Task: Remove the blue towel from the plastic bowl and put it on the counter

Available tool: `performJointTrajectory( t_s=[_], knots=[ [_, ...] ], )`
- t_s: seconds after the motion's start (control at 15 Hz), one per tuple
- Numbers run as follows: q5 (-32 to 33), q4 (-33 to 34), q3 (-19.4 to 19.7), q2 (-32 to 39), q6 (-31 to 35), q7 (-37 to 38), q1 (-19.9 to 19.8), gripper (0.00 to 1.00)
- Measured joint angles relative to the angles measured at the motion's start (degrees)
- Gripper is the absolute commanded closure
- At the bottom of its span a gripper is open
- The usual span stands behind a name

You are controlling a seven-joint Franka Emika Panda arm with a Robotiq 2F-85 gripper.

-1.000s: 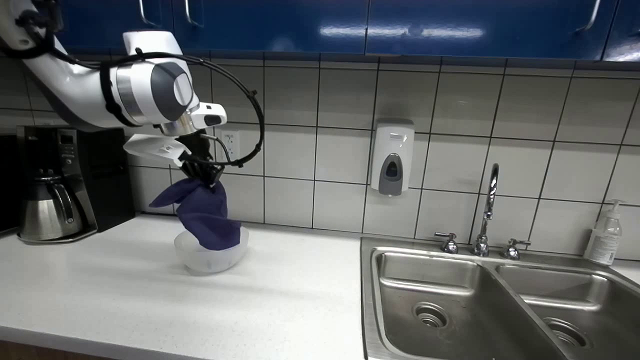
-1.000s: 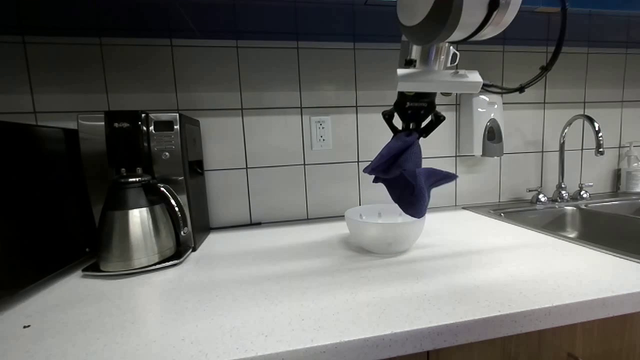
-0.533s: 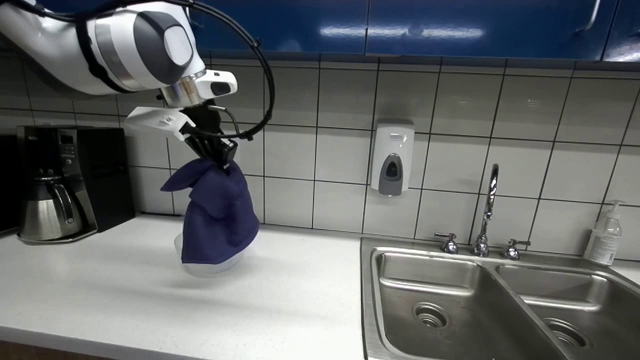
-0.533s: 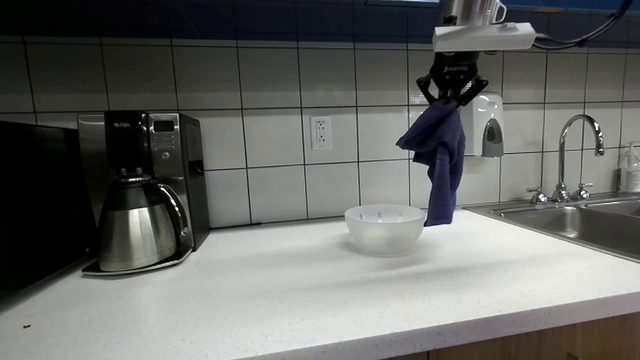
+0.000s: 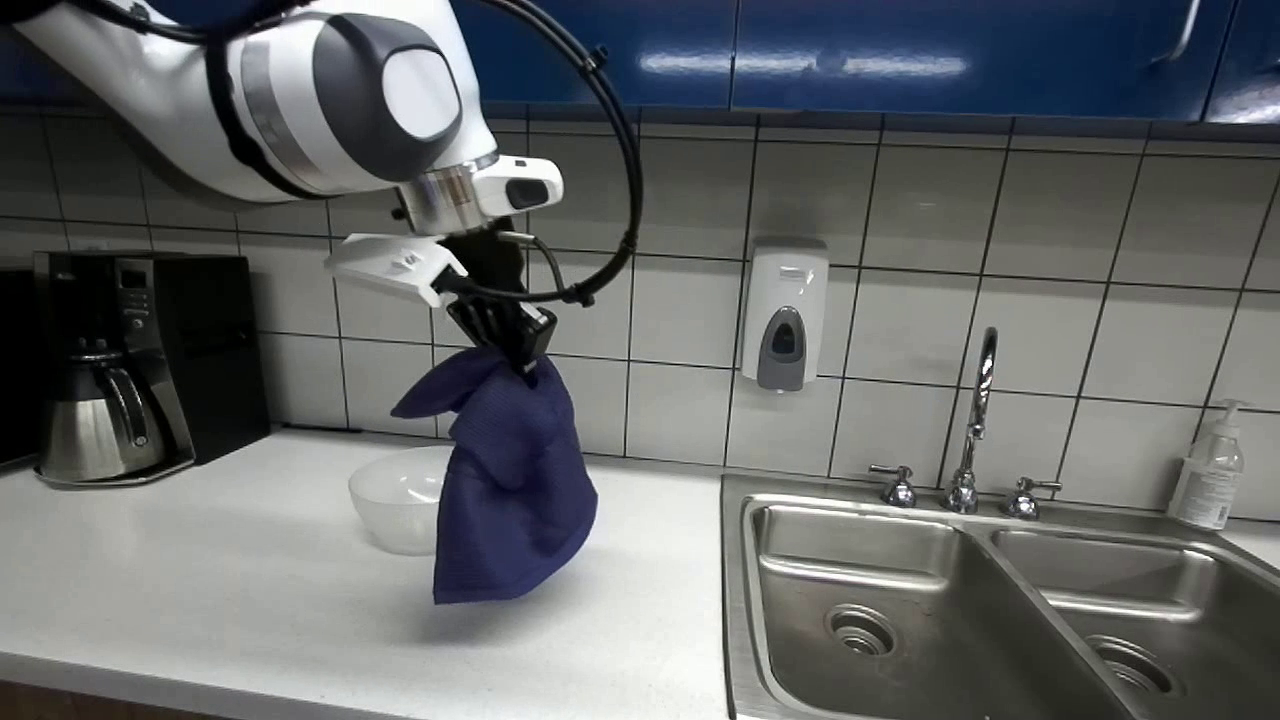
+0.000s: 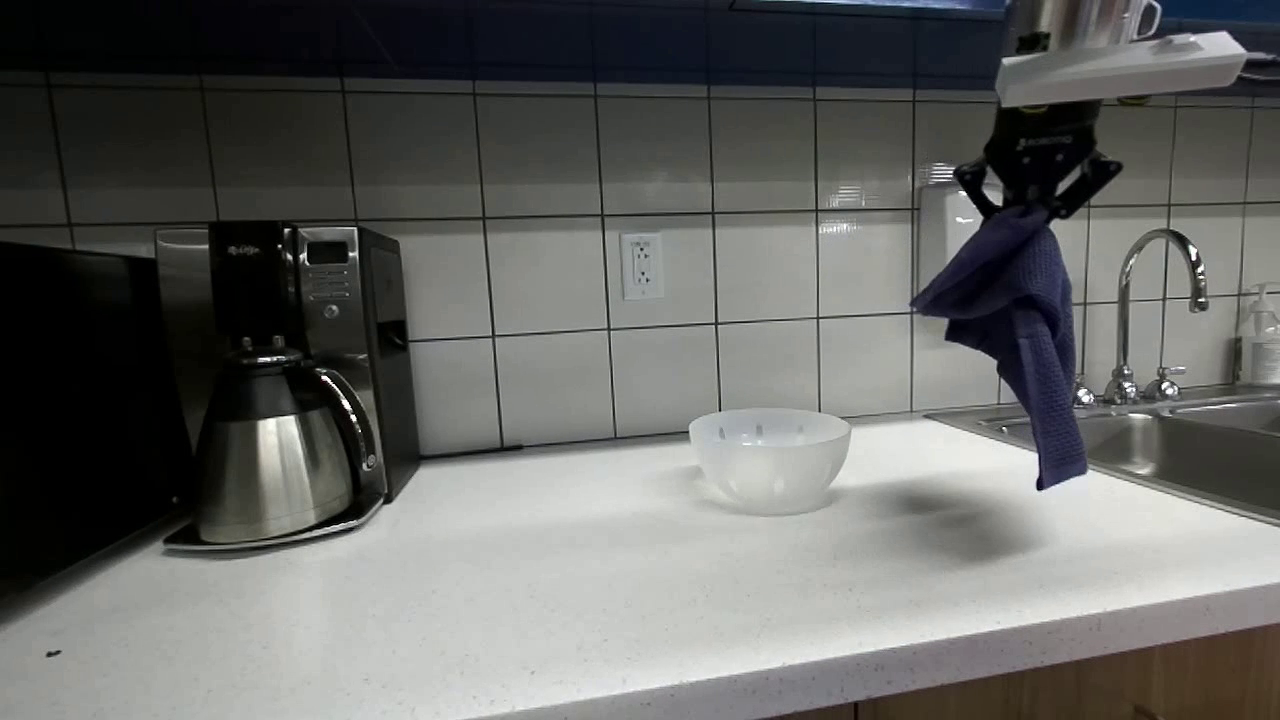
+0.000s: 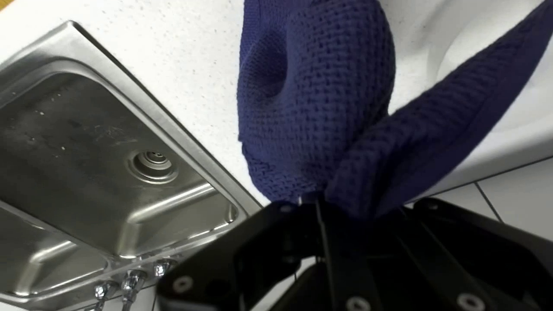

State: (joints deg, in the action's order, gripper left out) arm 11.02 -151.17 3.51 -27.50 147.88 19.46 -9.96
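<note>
Blue towel [image 6: 1025, 300], pinched in the end effector [image 6: 1030, 208], hangs lengthwise downward, slightly tilted.

Hidden behind blue towel [image 5: 515, 480] in exterior view: right part of plastic bowl [image 5: 392, 500]. Masked by towel in exterior view: lower end of gripper [image 6: 1030, 208], much of soap dispenser [image 6: 938, 230]. Cut off by top and right edges in wrist view: towel. Too small to tell: dark speck [image 6: 53, 653] on surface [image 6: 400, 620].

You have a purplish-blue, basket-weave cloth towel [image 7: 328, 95], a translucent white round plastic bowl [image 6: 770, 465], a grey-speckled white slab counter [image 6: 600, 600] and a black two-fingered gripper [image 6: 1032, 208].
</note>
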Motion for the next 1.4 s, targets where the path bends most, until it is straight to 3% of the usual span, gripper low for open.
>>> performJointTrajectory(
  t_s=[0.27, 0.53, 1.0, 1.07, 1.2, 1.4],
  knots=[
    [-3.63, -0.45, 5.36, 4.09, 1.12, -6.97, -0.79, 0.98],
    [-7.62, 0.02, 9.74, 12.43, 6.91, -13.36, -0.91, 0.98],
    [-17.5, 5.42, 11.24, 27.61, 12.15, -22.07, -0.82, 0.98],
    [-18.61, 6.35, 11.24, 29.39, 12.21, -22.9, -0.87, 0.68],
    [-19.84, 7.88, 11.22, 32.26, 12.14, -23.69, -0.99, 0.62],
    [-20.2, 8.68, 10.61, 33.38, 10.27, -24.66, -1.0, 0.38]
  ],
)
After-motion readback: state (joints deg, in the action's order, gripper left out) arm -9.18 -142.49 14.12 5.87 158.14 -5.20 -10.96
